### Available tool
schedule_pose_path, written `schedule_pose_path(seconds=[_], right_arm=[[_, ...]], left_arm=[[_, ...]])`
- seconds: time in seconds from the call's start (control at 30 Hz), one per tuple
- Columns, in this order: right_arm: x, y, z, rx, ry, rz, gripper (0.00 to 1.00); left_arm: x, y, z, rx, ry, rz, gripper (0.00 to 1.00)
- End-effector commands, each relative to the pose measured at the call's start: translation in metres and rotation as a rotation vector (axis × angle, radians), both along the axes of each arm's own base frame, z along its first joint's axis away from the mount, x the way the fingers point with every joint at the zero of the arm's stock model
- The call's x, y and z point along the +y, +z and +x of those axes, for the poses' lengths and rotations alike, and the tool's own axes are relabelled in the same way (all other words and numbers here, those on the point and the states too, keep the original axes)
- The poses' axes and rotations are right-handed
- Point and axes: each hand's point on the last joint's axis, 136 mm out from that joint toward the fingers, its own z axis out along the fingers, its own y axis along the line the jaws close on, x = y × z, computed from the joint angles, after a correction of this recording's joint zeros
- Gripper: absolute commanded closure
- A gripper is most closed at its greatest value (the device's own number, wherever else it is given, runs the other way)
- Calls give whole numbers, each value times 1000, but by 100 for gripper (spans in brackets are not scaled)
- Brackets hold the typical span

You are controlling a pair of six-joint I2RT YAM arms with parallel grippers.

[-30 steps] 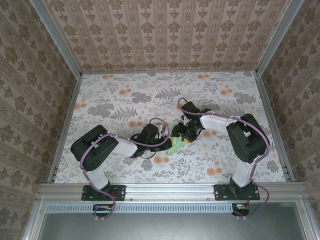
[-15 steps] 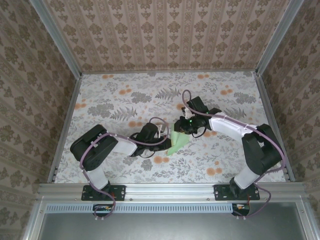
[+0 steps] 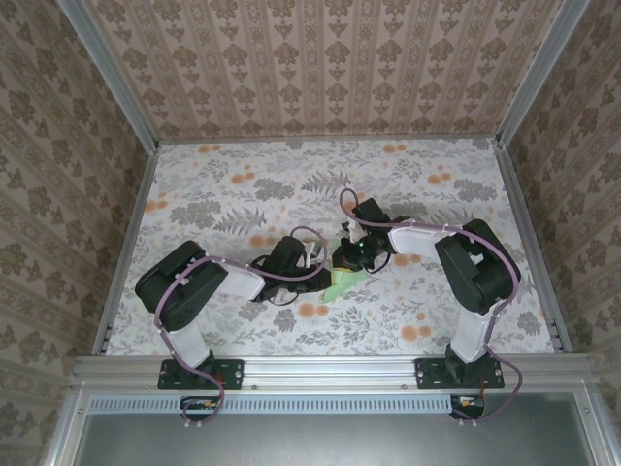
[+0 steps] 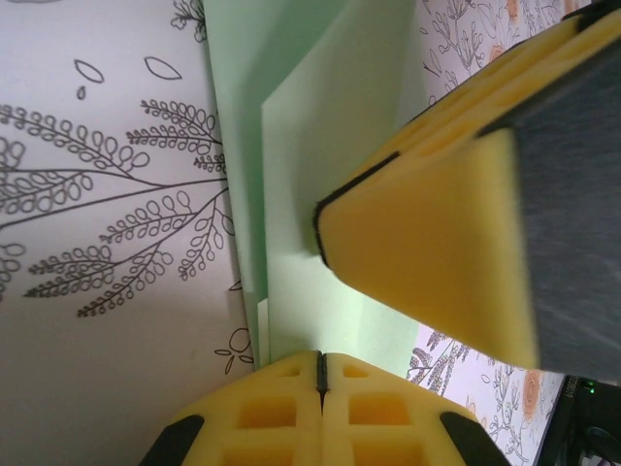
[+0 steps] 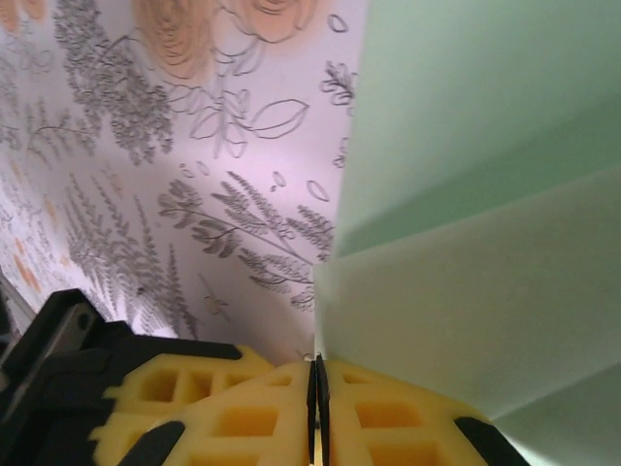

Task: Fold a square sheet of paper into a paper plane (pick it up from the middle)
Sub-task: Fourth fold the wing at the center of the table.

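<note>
Walls (image 3: pixel 320 68): patterned paper, brown on beige, closes my table on three sides.

Table (image 3: pixel 213 184): white cloth printed with grey ferns and orange flowers. It is flat, with metal rails along its edges.

Left arm (image 3: pixel 194 286): it lies low over the near-left part of the table and reaches to the middle. A purple cable runs along it.

Right arm (image 3: pixel 466 267): its elbow bends at the right, then it reaches left to the middle, where it meets my left arm.

Paper (image 3: pixel 342 282): pale mint green and plain, near the middle of the table, between my two grippers. It is folded. In the left wrist view the paper (image 4: pixel 310 146) shows one layer over another with a straight edge between them, and in the right wrist view (image 5: pixel 485 194) I see several creased layers. One part of it sticks out toward the near edge of the table. I cannot tell if the rest touches the cloth.

Left gripper (image 3: pixel 315 260): in its own view the left gripper (image 4: pixel 321 361) has its yellow pads (image 4: pixel 272 413) pressed together, only a thin dark line between them. The paper runs on under the closed tips, so I am pressing on the paper.

Right gripper (image 3: pixel 352 257): just beside my left gripper. In its own view (image 5: pixel 317 374) the pads (image 5: pixel 233 408) are almost together, and a corner of the paper reaches the seam, but it is not clamped on the paper yet. The left wrist view shows the same right gripper (image 4: pixel 325 218) with its tip over the sheet.
</note>
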Motion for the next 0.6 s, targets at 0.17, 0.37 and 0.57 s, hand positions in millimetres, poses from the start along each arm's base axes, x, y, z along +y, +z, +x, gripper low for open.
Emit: schedule_pose_path(seconds=[0.17,0.37,0.57], right_arm=[[-13,-12,11,-12,-28,-45,88],[-20,-17,12,-2,-48,-55,89],[-23,-21,12,2,-52,-60,90]], left_arm=[[28,-36,-22,106,-12,136,100],[30,-36,-23,104,-16,134,100],[31,-38,-24,108,-14,135,100]])
